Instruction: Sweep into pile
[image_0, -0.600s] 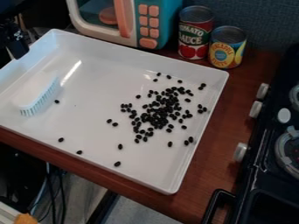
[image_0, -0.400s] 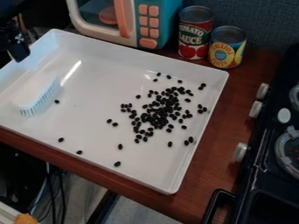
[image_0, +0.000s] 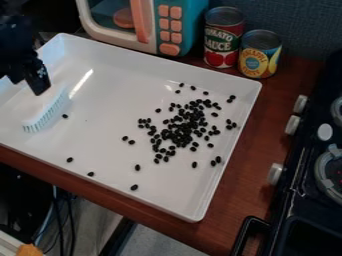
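The black pincer (image_0: 27, 82) hangs over the left end of the white tray (image_0: 107, 142), above the brush (image_0: 45, 116); it is released. The brush lies inside the tray near its left wall, pale blue bristles facing right, with one black bean (image_0: 65, 116) just beside them. A few more beans lie scattered toward the near wall. Behind the tray stands a toy microwave (image_0: 163, 27) with pink buttons. The main cluster of beans (image_0: 180, 130) spreads over the tray's right half, thick in the middle and loose around. Beyond the far wall, two cans (image_0: 224, 37) stand upright on the brown desk (image_0: 244, 170). At far right is a black toy stove (image_0: 304, 182) with pale knobs.
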